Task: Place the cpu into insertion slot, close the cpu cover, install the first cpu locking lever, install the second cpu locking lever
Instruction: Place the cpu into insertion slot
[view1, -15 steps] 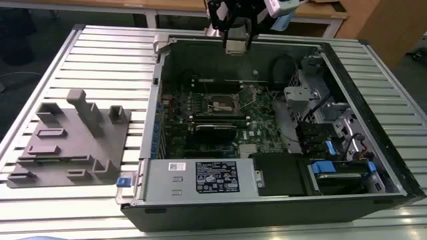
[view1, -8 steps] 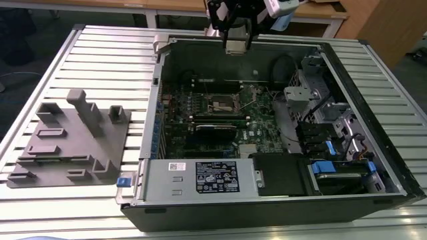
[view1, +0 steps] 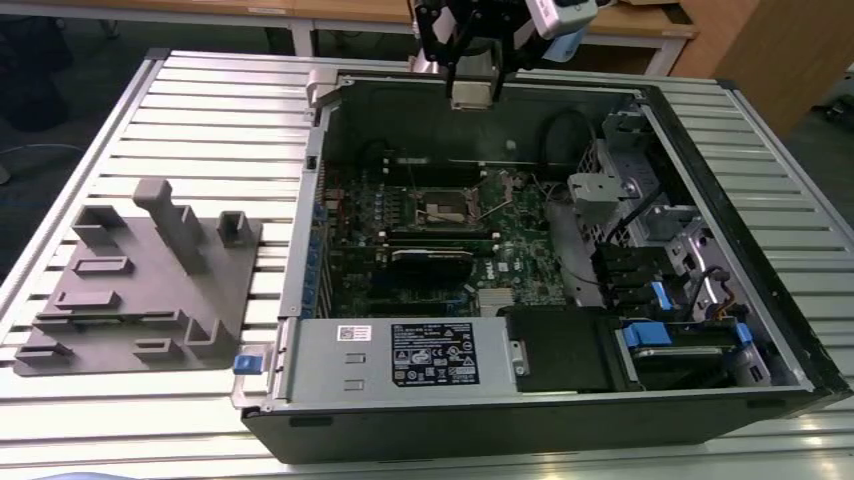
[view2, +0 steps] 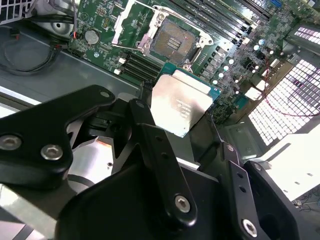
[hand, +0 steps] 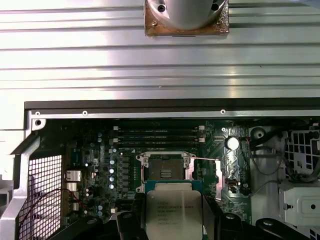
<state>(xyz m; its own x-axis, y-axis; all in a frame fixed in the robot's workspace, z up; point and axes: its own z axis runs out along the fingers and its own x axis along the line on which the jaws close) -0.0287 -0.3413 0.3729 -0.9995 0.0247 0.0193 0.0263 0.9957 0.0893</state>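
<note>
With my pincer (view1: 477, 88) at the exterior view's upper centre closed on the cpu (view2: 182, 102), fingers (view2: 150, 140) flanking two opposite edges, I judge the chip light, stiff, fragile underneath and best held by those edges; it hangs well apart from the slot (view1: 447, 208) mid-frame.

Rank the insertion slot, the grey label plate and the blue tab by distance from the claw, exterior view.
1. insertion slot, mid-board, closest to the claw, which grips the cpu.
2. grey label plate, at the case's near end.
3. blue tab, outside the case, exterior view's left.
</note>
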